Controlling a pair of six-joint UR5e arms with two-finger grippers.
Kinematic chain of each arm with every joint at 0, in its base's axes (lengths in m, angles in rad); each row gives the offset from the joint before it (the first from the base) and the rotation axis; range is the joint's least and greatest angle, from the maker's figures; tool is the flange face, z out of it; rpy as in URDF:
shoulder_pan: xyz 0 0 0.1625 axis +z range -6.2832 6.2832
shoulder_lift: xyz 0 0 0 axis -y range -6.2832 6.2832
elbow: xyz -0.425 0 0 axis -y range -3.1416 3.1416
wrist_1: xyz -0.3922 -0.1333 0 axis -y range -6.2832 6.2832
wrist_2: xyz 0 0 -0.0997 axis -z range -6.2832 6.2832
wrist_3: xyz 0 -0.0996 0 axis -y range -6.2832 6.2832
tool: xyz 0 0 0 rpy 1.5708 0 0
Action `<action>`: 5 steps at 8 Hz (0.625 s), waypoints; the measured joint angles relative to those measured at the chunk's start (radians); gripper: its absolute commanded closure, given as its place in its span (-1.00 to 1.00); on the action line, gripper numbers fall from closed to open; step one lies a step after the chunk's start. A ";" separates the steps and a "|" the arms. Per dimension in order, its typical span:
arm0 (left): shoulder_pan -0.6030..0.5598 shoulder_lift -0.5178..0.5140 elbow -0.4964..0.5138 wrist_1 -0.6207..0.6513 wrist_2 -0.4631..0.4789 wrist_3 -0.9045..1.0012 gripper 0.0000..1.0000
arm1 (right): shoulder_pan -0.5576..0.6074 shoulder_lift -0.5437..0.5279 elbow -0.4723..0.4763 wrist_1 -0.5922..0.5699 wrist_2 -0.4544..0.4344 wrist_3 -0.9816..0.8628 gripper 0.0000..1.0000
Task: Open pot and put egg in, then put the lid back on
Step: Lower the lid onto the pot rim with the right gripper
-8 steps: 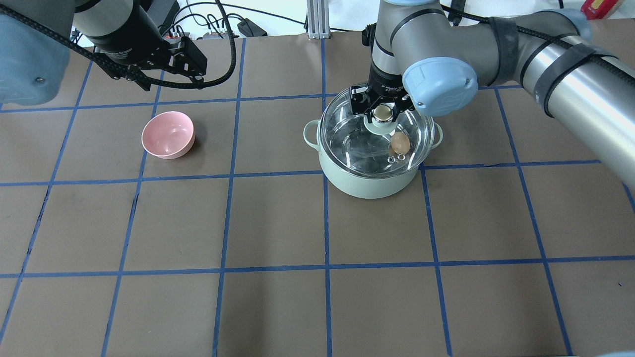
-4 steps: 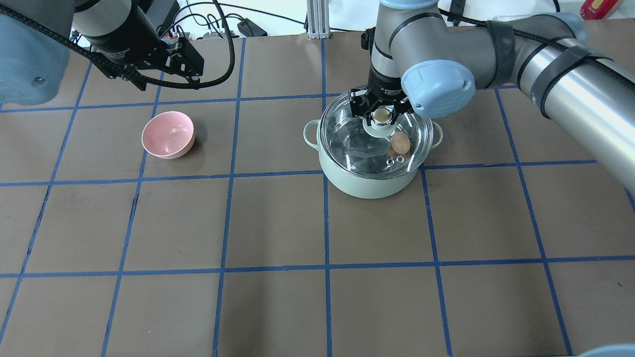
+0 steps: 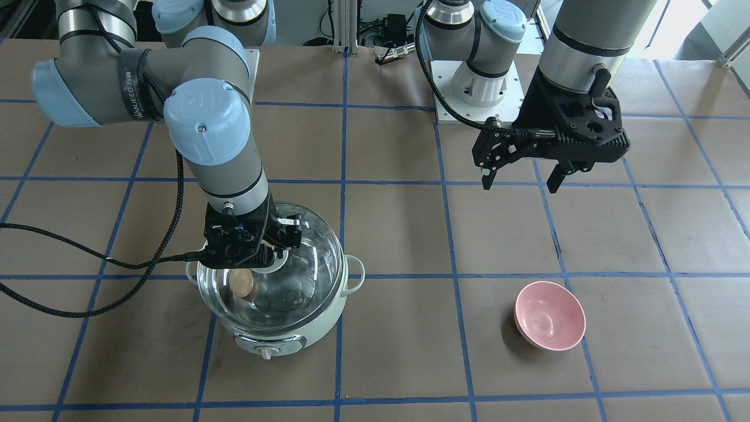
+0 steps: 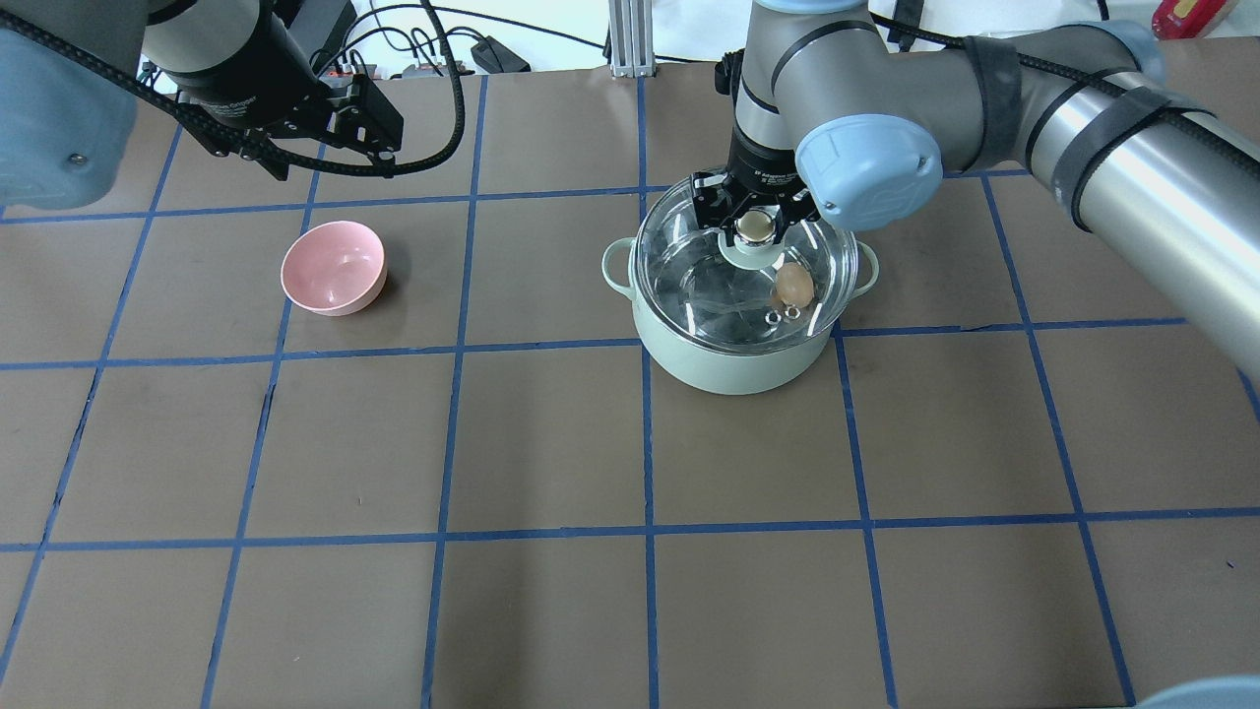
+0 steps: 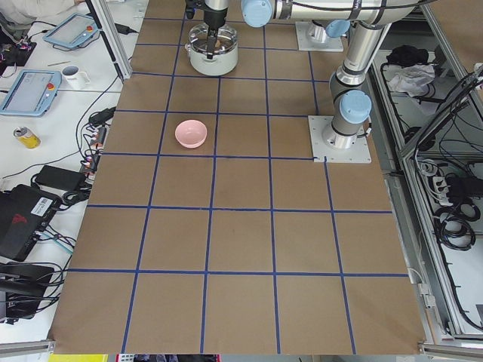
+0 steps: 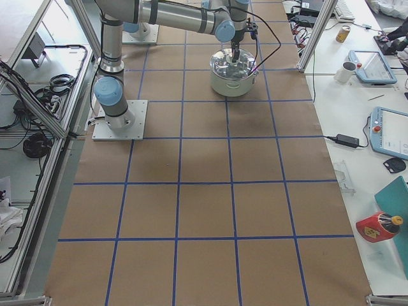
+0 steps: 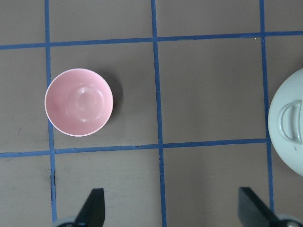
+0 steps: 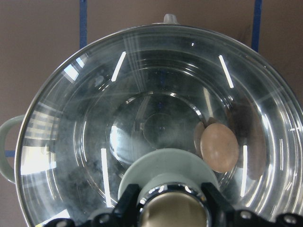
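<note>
The mint-green pot (image 4: 728, 369) stands right of the table's middle and also shows in the front view (image 3: 316, 334). The tan egg (image 4: 793, 283) lies inside it, seen through the glass (image 3: 241, 283) (image 8: 218, 147). The clear glass lid (image 4: 689, 286) sits over the pot's rim (image 3: 310, 258). My right gripper (image 4: 756, 228) comes straight down and is shut on the lid's beige-capped knob (image 8: 173, 213), a finger on each side. My left gripper (image 3: 518, 176) is open and empty, held above the table behind the pink bowl.
A pink bowl (image 4: 333, 267) stands empty on the table's left side, also in the left wrist view (image 7: 79, 102). The pot's loop handle (image 7: 289, 122) shows at that view's right edge. Brown paper with blue tape lines covers the table.
The left gripper has barely moved. The right gripper and lid have barely moved over the pot.
</note>
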State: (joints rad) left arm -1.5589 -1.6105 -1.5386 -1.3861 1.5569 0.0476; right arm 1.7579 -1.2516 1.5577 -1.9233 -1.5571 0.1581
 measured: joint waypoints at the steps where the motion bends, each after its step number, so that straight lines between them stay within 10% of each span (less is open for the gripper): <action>1: 0.000 0.000 0.000 0.000 0.000 0.001 -1.00 | 0.000 0.000 -0.002 0.000 0.000 0.000 1.00; 5: 0.000 0.000 0.000 0.000 0.000 0.002 -1.00 | 0.000 0.006 -0.003 0.001 0.002 0.001 1.00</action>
State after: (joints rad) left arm -1.5585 -1.6107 -1.5386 -1.3861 1.5570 0.0498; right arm 1.7579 -1.2453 1.5551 -1.9222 -1.5554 0.1592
